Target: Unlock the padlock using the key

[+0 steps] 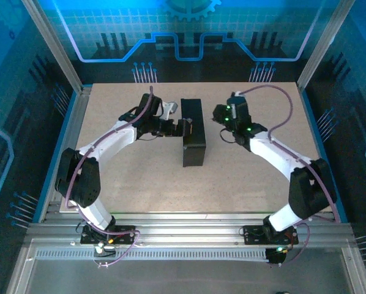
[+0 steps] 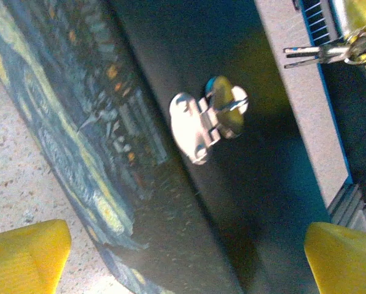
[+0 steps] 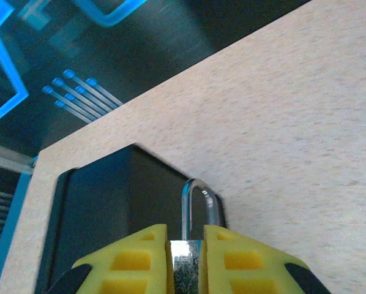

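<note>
The right hand [image 3: 186,237] is clenching the padlock [image 3: 187,264], shackle pointing up beside the dark box [image 3: 103,208]. The left hand [image 2: 183,257] is hanging released over the hasp [image 2: 201,125]. The padlock is held up beyond the box, in the right hand, its length pointing back toward the box.

Shiny silvery metal padlock [image 3: 186,264], matt speckled table [image 3: 293,122], smooth dark box [image 2: 262,159]
</note>
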Controlling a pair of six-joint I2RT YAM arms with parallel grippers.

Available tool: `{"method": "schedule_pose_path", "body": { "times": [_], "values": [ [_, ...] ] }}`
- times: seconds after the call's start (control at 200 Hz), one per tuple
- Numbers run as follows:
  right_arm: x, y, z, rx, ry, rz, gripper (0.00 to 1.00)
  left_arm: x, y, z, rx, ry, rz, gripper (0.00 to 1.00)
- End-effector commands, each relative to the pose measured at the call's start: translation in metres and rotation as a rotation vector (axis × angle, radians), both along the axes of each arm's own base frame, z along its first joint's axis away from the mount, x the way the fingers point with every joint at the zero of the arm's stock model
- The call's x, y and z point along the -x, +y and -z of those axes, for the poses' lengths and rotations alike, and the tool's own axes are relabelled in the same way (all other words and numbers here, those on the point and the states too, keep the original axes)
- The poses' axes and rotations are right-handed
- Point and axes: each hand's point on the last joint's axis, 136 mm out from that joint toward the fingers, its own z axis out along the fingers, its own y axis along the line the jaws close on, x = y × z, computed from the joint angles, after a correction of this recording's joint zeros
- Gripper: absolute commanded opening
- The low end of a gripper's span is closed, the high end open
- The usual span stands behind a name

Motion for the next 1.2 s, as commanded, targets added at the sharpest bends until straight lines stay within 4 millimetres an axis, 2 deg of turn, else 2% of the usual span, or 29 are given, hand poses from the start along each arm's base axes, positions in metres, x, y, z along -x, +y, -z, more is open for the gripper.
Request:
{"method": "schedule_pose_path", "body": {
  "times": [0.0, 0.135, 0.155, 0.2, 0.33, 0.41, 0.56, 0.63, 0.685, 0.805, 0.915, 0.95, 1.01, 1.075, 1.11, 1.196],
  "values": [
    [0.006, -0.040, 0.002, -0.009, -0.007, 0.056, 0.00, -0.009, -0.002, -0.024, 0.031, -0.026, 0.003, 0.99],
    [0.017, -0.095, 0.043, -0.006, 0.079, 0.152, 0.00, -0.026, 0.009, -0.036, -0.034, -0.082, -0.049, 0.99],
    [0.024, -0.103, 0.059, -0.005, 0.113, 0.167, 0.00, -0.028, 0.012, -0.038, -0.046, -0.089, -0.059, 0.99],
    [0.029, -0.119, 0.076, -0.001, 0.145, 0.202, 0.00, -0.033, 0.018, -0.042, -0.073, -0.102, -0.083, 0.99],
    [0.044, -0.153, 0.115, 0.036, 0.224, 0.270, 0.00, -0.047, 0.043, -0.056, -0.138, -0.154, -0.170, 0.99],
    [0.050, -0.165, 0.133, 0.044, 0.262, 0.291, 0.00, -0.053, 0.059, -0.062, -0.181, -0.191, -0.226, 0.99],
    [0.051, -0.170, 0.158, 0.022, 0.322, 0.263, 0.00, -0.061, 0.096, -0.067, -0.251, -0.248, -0.367, 0.99],
    [0.049, -0.168, 0.166, 0.032, 0.350, 0.238, 0.10, -0.063, 0.115, -0.066, -0.289, -0.269, -0.439, 0.99],
    [0.047, -0.164, 0.172, 0.035, 0.368, 0.207, 0.13, -0.064, 0.128, -0.067, -0.303, -0.285, -0.475, 0.99],
    [0.042, -0.157, 0.175, 0.042, 0.386, 0.146, 0.35, -0.064, 0.151, -0.067, -0.326, -0.280, -0.540, 0.99],
    [0.040, -0.154, 0.165, 0.072, 0.373, 0.111, 0.48, -0.066, 0.167, -0.058, -0.287, -0.223, -0.586, 0.99],
    [0.039, -0.154, 0.157, 0.084, 0.355, 0.104, 0.55, -0.067, 0.172, -0.054, -0.270, -0.204, -0.587, 0.99],
    [0.039, -0.154, 0.145, 0.104, 0.333, 0.102, 0.74, -0.068, 0.178, -0.047, -0.208, -0.151, -0.575, 0.99],
    [0.039, -0.151, 0.128, 0.119, 0.295, 0.085, 0.84, -0.071, 0.186, -0.041, -0.109, -0.095, -0.582, 0.99],
    [0.039, -0.148, 0.118, 0.124, 0.274, 0.079, 0.99, -0.072, 0.189, -0.038, -0.054, -0.071, -0.587, 0.99],
    [0.039, -0.138, 0.093, 0.142, 0.215, 0.050, 1.00, -0.073, 0.202, -0.031, -0.066, -0.058, -0.638, 0.99]
  ]
}}
